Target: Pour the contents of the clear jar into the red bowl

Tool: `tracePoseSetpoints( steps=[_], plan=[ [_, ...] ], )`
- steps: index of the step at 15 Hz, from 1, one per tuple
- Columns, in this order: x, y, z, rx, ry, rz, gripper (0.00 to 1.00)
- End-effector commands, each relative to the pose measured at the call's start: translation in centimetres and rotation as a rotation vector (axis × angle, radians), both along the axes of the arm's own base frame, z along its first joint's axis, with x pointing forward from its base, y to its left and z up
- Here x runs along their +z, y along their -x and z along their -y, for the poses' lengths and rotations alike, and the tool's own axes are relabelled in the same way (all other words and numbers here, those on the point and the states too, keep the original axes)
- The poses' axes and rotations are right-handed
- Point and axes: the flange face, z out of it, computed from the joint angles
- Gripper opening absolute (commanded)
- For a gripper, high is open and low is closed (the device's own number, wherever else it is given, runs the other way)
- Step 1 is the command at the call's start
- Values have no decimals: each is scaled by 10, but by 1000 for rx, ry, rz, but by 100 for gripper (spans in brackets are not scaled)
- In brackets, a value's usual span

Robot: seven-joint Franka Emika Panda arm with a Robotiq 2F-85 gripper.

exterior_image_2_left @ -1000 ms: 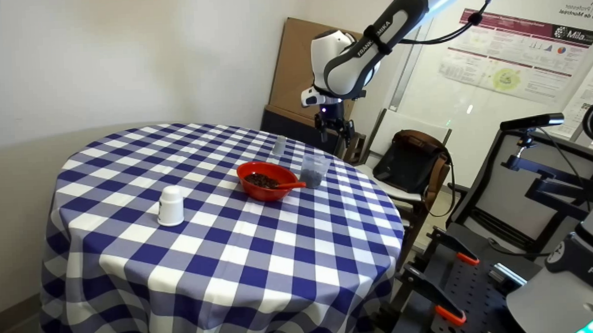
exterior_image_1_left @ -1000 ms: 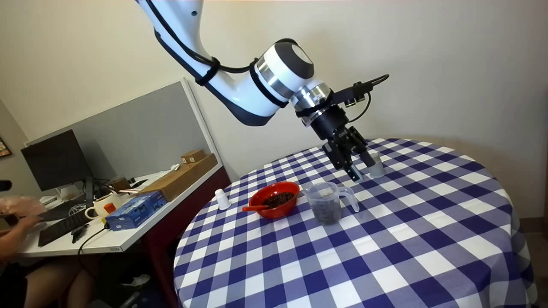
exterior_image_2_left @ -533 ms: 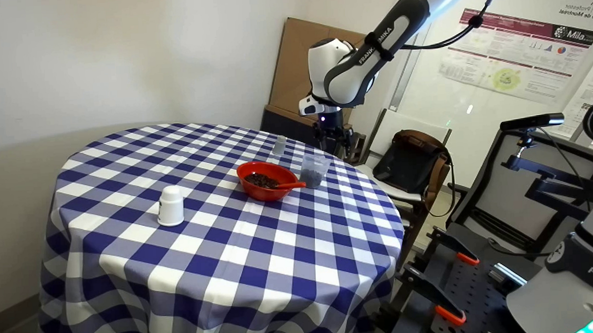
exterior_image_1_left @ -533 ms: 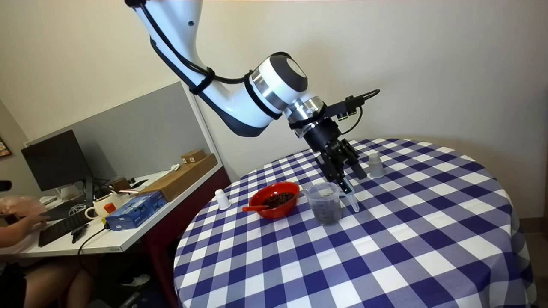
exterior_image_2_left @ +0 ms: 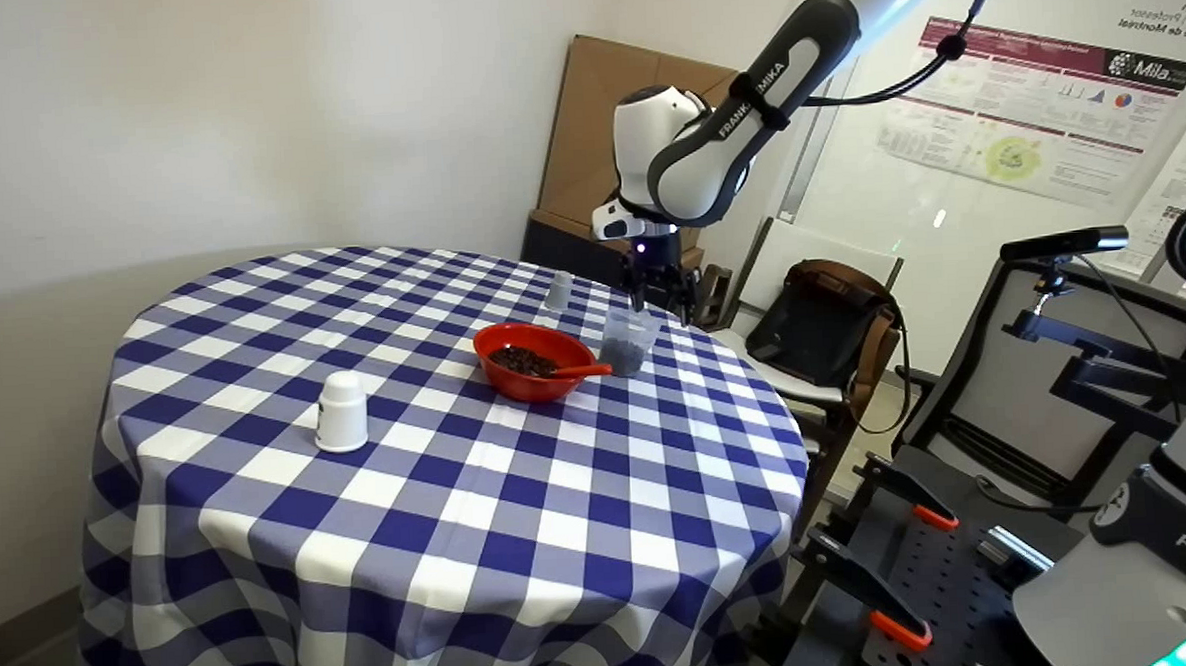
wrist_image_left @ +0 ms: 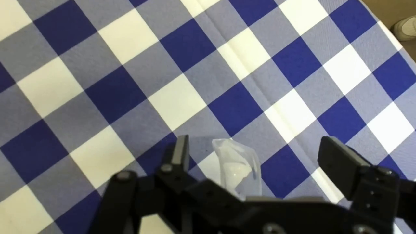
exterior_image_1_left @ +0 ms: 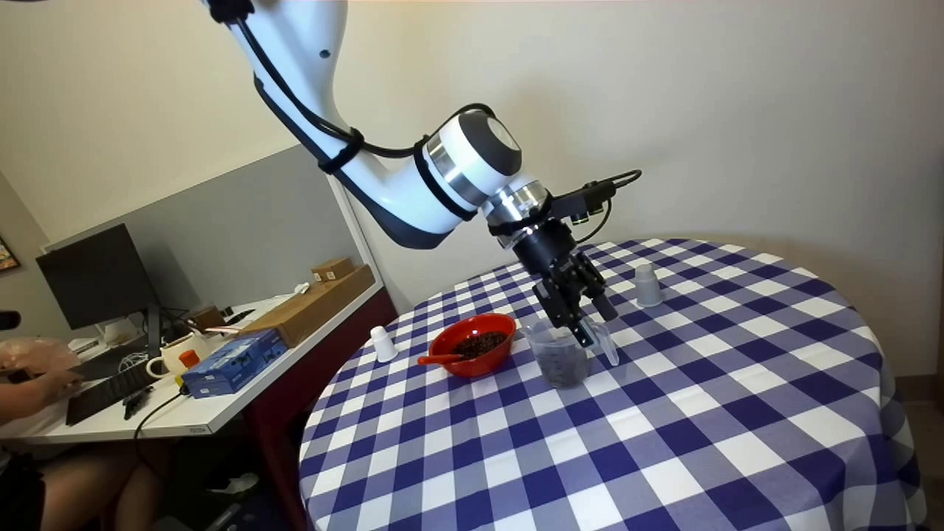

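- The arm [exterior_image_1_left: 442,169] reaches in from the top of both exterior views, bends at a thick white joint and slopes down over the bench [exterior_image_1_left: 664,450].
- The end effector [exterior_image_1_left: 596,323] points downward at a slant, low over the clear jar [exterior_image_1_left: 562,369].
- It is wide open: in the wrist view the fingers [wrist_image_left: 180,151] stand well apart, with the jar's handle [wrist_image_left: 235,164] in the gap between them (nearer the finger on that view's left).
- In an exterior view a fingertip overlaps the jar's rim on the handle side; whether the two touch, I cannot tell.
- The jar stands upright on the bench, just beside the red bowl [exterior_image_1_left: 490,363], with dark grey contents showing through its wall.
- The bowl, seen only in the exterior views, holds small dark brown pieces and a red utensil [exterior_image_1_left: 440,359], which lies across the rim.
- A white cup [exterior_image_2_left: 343,419] and a greyish cup [exterior_image_1_left: 647,286] appear in both exterior views, apart from the bowl.
- An exterior view takes in a monitor [exterior_image_1_left: 97,275] and a blue box [exterior_image_1_left: 234,361]; a bag [exterior_image_2_left: 821,328] and a poster [exterior_image_2_left: 1033,104] likewise show in an exterior view alone.
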Motion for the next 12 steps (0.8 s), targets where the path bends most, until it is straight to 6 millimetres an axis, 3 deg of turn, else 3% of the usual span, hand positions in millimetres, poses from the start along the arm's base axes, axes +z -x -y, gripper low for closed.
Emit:
tracePoseSetpoints(
  steps=[1,4,11,12],
  plan=[
    [-6,1,-9,25,4,19,75],
    [-9,0,-15,40,-2,26,60],
    [-10,-1,-20,63,7,29,6],
    [-9,-1,-19,61,8,29,8]
  ],
)
